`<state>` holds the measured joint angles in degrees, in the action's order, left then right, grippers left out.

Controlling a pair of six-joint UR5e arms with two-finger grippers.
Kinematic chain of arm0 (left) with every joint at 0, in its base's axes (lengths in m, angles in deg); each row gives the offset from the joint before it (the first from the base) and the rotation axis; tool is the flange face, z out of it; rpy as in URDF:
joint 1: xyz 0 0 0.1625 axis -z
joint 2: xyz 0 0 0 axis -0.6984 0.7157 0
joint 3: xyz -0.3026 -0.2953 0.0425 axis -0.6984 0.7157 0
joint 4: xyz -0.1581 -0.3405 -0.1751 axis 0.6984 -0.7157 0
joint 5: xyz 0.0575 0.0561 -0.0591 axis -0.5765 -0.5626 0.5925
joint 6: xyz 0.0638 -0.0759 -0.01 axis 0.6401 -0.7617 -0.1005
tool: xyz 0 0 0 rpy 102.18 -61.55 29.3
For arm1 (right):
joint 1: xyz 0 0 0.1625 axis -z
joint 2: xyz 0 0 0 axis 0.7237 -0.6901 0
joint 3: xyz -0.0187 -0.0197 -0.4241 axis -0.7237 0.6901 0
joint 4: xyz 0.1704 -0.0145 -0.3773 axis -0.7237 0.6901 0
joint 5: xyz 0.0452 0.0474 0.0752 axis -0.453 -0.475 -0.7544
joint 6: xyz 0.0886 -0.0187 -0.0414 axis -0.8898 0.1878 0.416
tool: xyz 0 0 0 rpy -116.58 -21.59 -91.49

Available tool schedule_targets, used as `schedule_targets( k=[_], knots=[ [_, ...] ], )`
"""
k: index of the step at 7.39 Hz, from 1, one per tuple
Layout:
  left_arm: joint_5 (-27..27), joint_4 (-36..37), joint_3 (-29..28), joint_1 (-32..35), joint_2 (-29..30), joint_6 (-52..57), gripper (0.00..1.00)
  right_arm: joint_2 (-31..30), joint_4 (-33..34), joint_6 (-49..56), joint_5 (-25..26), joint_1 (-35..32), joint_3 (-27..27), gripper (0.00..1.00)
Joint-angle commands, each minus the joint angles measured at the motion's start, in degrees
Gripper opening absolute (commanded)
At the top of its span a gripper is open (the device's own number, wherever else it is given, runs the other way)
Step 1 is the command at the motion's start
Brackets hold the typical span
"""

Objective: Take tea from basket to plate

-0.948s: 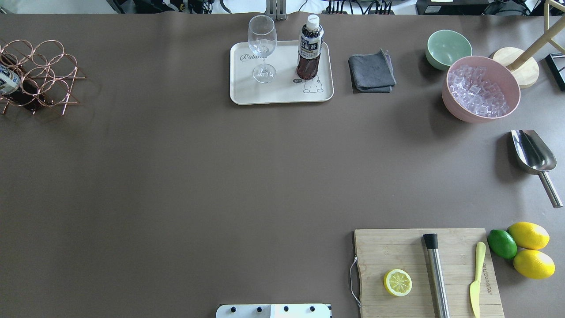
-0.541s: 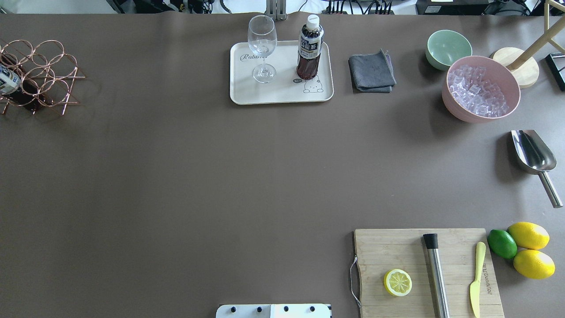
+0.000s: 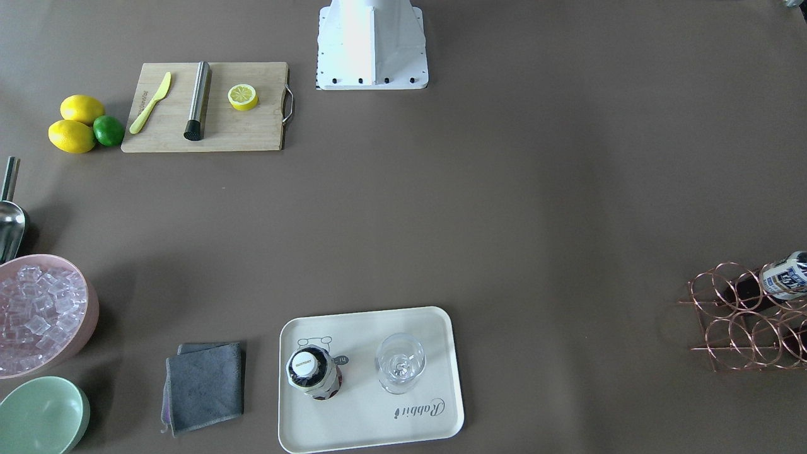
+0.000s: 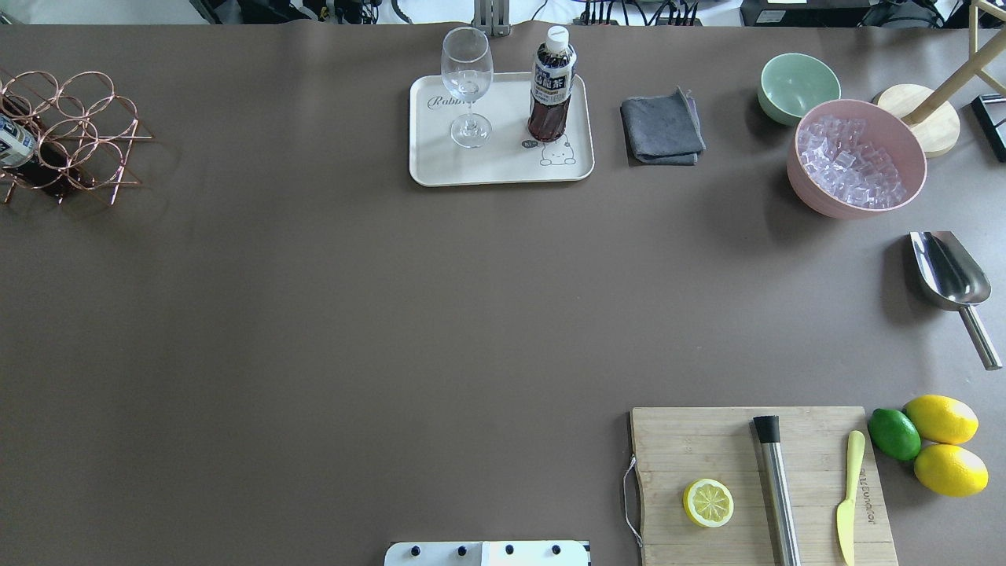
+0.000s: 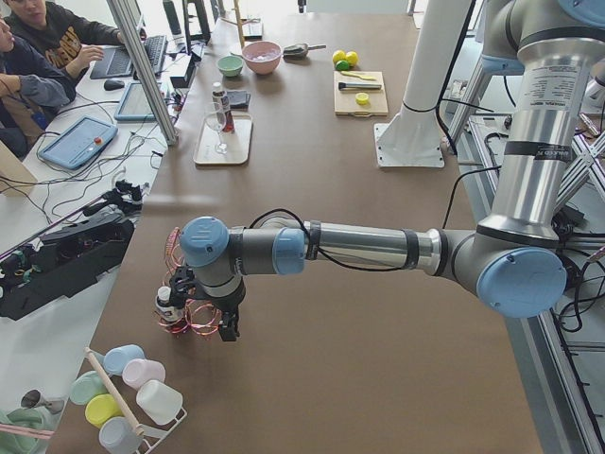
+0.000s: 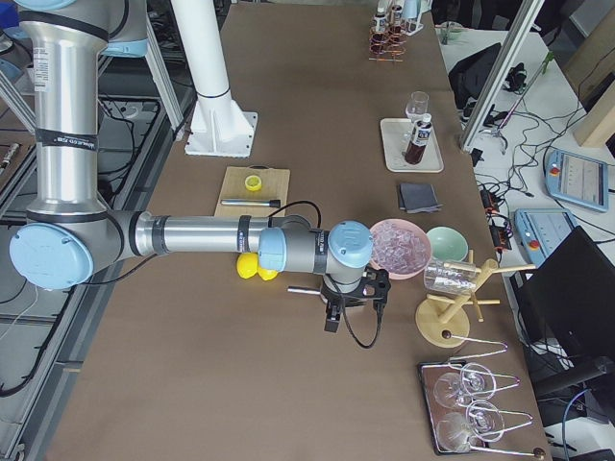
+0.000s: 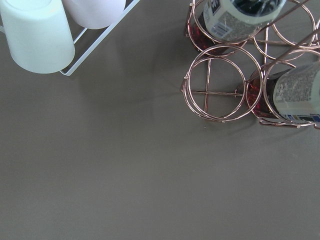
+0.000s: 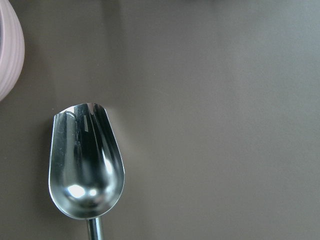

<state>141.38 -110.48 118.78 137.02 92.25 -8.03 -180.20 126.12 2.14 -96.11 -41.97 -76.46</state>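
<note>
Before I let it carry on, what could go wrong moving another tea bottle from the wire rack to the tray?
A tea bottle stands threaded through wire rings of the basket; pulling it askew could snag and drag the basket. The plate already holds a standing bottle and a stemmed glass; a careless placement may topple the glass.

Pretty clearly a robotics lab, not anyone's kitchen. Two big industrial arms, the left arm (image 5: 359, 248) and the right arm (image 6: 192, 235), reach over a long brown-covered table (image 4: 314, 314) with a white pedestal (image 3: 372, 44) standing on it. An aluminium frame post (image 5: 142, 66) rises at the edge, loose cables (image 5: 57, 189) trail about, and people (image 5: 43, 28) sit at a side desk with a keyboard (image 5: 123, 59) and a teach pendant (image 5: 76, 142).
</note>
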Motion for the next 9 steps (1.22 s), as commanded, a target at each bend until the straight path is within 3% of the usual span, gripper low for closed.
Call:
schedule_targets(
  k=[1, 9],
  knots=[
    [0.08, -0.42, 0.14, -0.09, -1.38, 0.0, 0.98, 0.0, 0.08, 0.02, 0.0, 0.0, 0.0, 1.0],
    [0.17, -4.29, 0.14, -0.18, -2.27, 0.0, 0.98, 0.0, -0.01, 0.02, 0.09, 0.0, 0.0, 1.0]
  ],
)
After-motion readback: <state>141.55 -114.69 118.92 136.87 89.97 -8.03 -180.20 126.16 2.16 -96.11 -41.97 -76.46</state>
